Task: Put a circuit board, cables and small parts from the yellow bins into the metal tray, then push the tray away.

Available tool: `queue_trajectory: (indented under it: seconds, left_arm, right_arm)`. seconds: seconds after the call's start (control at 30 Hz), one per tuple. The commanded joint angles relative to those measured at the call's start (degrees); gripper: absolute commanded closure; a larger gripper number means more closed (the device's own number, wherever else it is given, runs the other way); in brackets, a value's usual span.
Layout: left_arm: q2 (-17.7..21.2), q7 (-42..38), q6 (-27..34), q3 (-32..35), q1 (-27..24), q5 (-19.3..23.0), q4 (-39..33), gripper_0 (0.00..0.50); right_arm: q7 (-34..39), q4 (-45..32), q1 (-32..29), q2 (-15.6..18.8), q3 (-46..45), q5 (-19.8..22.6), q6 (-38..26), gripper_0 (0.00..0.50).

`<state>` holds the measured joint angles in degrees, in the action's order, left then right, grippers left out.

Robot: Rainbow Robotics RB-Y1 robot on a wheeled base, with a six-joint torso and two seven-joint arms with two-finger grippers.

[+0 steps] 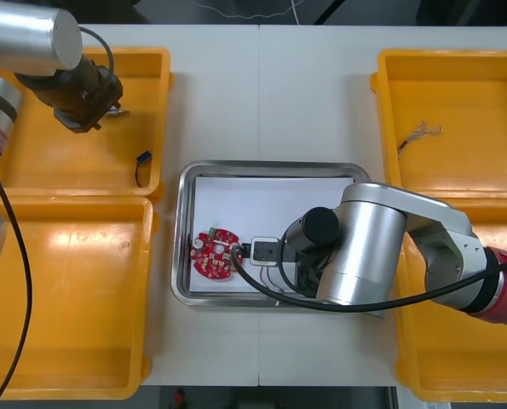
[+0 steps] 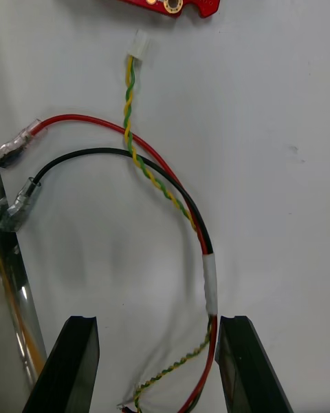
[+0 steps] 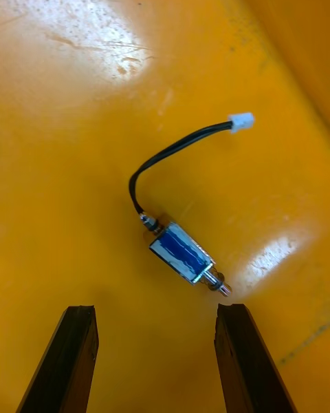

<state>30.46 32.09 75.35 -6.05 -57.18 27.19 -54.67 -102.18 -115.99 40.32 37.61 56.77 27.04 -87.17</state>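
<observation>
Left claw (image 3: 157, 308) spread wide, empty, above the small metal part (image 3: 182, 252) in a yellow bin (image 1: 66, 166); right claw (image 2: 157, 320) likewise spread over cables (image 2: 165, 186) in the metal tray (image 1: 185, 239); might snag only its lead if closed off-centre.

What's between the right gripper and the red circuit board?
Cables, seen in the right wrist view: a red cable, a black cable and a twisted yellow-green cable, lying on the tray.

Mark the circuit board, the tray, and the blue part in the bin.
Circuit board (image 1: 215, 253), front view, middle of its red face.
Tray (image 1: 262, 169), front view, far rim.
Blue part (image 3: 181, 251), left wrist view, its blue body.
</observation>
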Motion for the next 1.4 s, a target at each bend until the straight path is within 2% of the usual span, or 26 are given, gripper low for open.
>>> queue_trajectory:
  seconds: [0.03,0.17,0.47,0.83,1.03,1.13,1.2,1.23,1.27,1.3,1.33,1.4]
  left_arm:
    - [-0.3,-5.5,-0.7,-1.9,-3.4,-2.9,0.0,0.0]
    - [-0.4,-6.3,-1.5,-3.3,-3.4,-4.9,0.4,0.0]
    - [-1.4,-7.2,-9.8,-4.5,-4.2,-5.4,4.0,0.0]
    - [-2.2,-7.2,-11.5,-6.5,-4.2,-5.5,6.4,0.0]
    - [-2.6,-6.8,-12.0,-6.8,-4.2,-5.9,7.9,0.0]
    - [-2.6,-6.8,-12.0,-6.8,-4.2,-6.0,7.9,0.0]
    - [-2.7,-6.7,-12.0,-6.8,-4.2,-6.0,7.9,0.0]
    - [-2.7,-6.7,-12.0,-6.8,-4.1,-6.0,7.9,0.03]
    - [-2.7,-6.6,-12.0,-6.8,-4.2,-6.0,7.9,0.091]
    - [-2.6,-6.5,-12.0,-6.9,-4.2,-6.1,7.9,0.283]
    - [-2.7,-6.4,-12.0,-6.9,-4.1,-6.1,7.9,0.498]
    - [-2.7,-6.3,-12.0,-6.8,-4.1,-6.1,7.9,0.5]
  right_arm:
    - [-2.3,-1.6,-0.2,-1.1,0.6,-1.2,-0.5,0.0]
    - [-2.2,-1.9,-0.2,-1.1,0.7,-2.0,-0.7,0.0]
    - [-2.1,-3.2,-0.2,-1.2,-0.7,-2.9,-2.0,0.0]
    - [-2.1,-9.2,-0.2,-4.4,-8.4,-2.8,-13.8,0.0]
    - [-1.7,-14.4,-0.2,-4.7,-11.9,-2.6,-21.6,0.0]
    - [-1.5,-16.5,-0.2,-4.7,-14.1,-1.5,-22.8,0.0]
    - [-1.4,-18.0,-0.2,-4.7,-16.9,0.7,-22.8,0.0]
    - [-1.4,-18.3,-0.2,-4.6,-18.1,1.9,-22.8,0.0]
    - [-1.4,-18.7,-0.2,-4.4,-18.9,2.7,-22.8,0.0]
    - [-1.3,-19.3,-0.2,-4.2,-20.7,4.2,-22.8,0.0]
    - [-1.2,-19.8,-0.2,-4.0,-22.8,5.9,-22.8,0.0]
    - [-1.1,-20.5,-0.2,-3.6,-25.8,8.6,-22.8,0.0]
